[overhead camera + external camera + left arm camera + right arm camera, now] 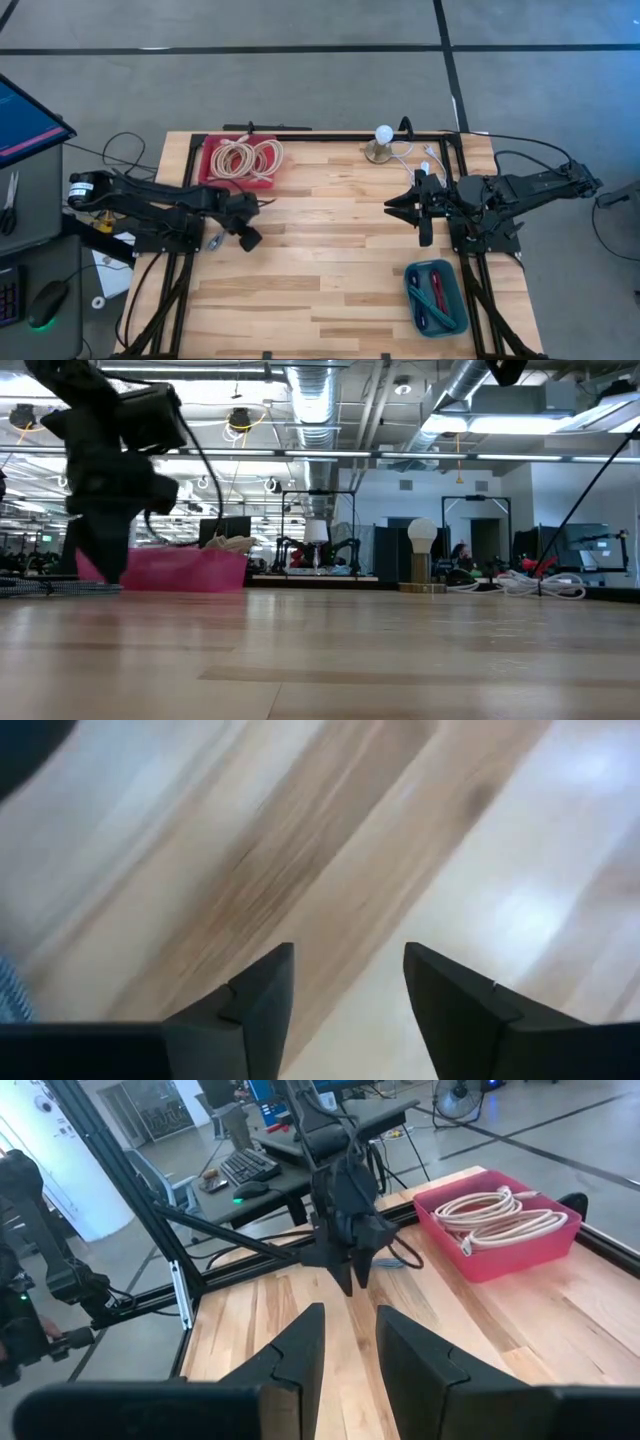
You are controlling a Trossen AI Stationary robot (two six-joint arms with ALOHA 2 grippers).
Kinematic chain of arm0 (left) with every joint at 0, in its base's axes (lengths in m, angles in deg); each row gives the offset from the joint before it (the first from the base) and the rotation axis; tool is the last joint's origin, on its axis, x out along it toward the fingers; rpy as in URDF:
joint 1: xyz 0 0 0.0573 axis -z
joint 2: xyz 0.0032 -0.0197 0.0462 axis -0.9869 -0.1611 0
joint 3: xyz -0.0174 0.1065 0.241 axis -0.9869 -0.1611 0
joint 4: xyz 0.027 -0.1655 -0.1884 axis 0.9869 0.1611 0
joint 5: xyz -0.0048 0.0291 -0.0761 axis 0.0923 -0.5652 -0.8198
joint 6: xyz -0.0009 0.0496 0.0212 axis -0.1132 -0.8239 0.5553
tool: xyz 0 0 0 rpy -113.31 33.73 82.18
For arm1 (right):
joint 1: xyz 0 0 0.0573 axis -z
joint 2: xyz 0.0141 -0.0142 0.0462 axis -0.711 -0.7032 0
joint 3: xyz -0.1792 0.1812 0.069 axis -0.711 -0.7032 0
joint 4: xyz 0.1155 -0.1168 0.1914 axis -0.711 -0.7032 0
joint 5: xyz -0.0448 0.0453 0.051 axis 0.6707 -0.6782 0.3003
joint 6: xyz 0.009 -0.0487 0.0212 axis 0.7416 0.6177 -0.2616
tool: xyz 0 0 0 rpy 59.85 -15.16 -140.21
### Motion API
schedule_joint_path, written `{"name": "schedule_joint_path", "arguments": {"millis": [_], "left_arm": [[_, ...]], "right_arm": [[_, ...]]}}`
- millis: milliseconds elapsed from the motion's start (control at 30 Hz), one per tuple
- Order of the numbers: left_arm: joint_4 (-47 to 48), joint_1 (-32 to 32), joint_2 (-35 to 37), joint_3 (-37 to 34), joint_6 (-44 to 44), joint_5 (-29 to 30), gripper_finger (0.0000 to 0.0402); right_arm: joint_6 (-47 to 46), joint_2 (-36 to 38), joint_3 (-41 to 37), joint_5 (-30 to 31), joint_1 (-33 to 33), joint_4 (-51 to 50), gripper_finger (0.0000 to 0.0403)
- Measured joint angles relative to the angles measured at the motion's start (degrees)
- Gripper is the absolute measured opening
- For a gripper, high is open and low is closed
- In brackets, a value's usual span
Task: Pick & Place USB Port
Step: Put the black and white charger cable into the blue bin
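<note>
On the wooden table [330, 250] we see a teal tray [437, 297] at lower right, the left gripper [250, 225] at centre left and the right gripper [408, 207] at centre right, both empty with fingers apart, and the red bin [240, 162] of coiled cables [252, 156] at upper left.

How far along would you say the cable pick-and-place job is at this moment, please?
Done: pale coiled cables lie in the red bin, and a couple of cables in the teal tray. In hand: nothing; the left pincer is open over bare wood just off the red bin, and the right pincer waits empty at the table's right side. Left: the small grey-blue piece by the left pincer.
</note>
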Motion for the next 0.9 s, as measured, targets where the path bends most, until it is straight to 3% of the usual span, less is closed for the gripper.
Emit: {"name": "schedule_joint_path", "arguments": {"millis": [300, 433, 667, 900], "left_arm": [[1.07, -0.69, 0.0, 6.75, -3.3, 2.61, 0.0152], [8.03, -2.48, 0.0, 9.63, -5.78, 3.05, 0.0132], [24.83, -5.79, 0.0, 11.51, -10.87, 9.8, 0.0113], [27.19, -7.54, 0.0, 11.51, -14.75, 14.51, 0.0113]], "right_arm": [[0.17, 0.0, 0.0, 0.0, 0.0, -0.34, 0.0087], [0.19, 0.0, 0.0, 0.0, 0.0, -0.5, 0.0087], [0.19, 0.0, 0.0, 0.0, 0.0, -0.66, 0.0087], [0.19, 0.0, 0.0, 0.0, 0.0, -0.7, 0.0087]]}}
